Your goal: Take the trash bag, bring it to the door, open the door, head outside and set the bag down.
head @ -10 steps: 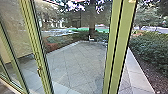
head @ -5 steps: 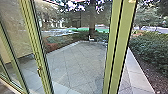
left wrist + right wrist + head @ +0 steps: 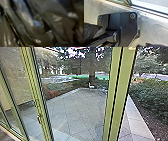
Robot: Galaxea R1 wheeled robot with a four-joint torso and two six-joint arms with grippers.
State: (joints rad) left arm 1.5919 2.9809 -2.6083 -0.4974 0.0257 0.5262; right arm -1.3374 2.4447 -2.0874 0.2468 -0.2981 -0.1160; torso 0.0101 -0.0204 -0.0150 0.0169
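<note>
In the head view, a small handle (image 3: 39, 118) sits on the slim green frame (image 3: 37, 94) on the robot's left, with the paved yard (image 3: 75, 107) beyond. A thicker green post (image 3: 120, 94) stands farther right, between the paving and the hedge (image 3: 152, 97). Reflections blur the glass, and I can't be sure whether the way out is open. A pale thing (image 3: 91, 86) near the tree trunk (image 3: 92, 75) is too small to name.

In the left wrist view, the dark trash bag (image 3: 61, 26) is close up, all glossy creases and soft highlights. It should handle as thin, limp film, slippery and easy to tear (its weight is anyone's guess, though I'd expect it to swing). The best hold is the gathered neck, with several folds bunched together, rather than one loose flap. Blur hides the neck, and I cannot tell whether the left gripper's jaws are clenched on the bag or released.

In the right wrist view, black crumpled film, likely the same bag, lies beside the robot's dark plate (image 3: 125, 27), cut off by the picture's edge. The metal sill (image 3: 144, 13) runs nearby. The state of the right gripper's jaws I cannot tell either.
</note>
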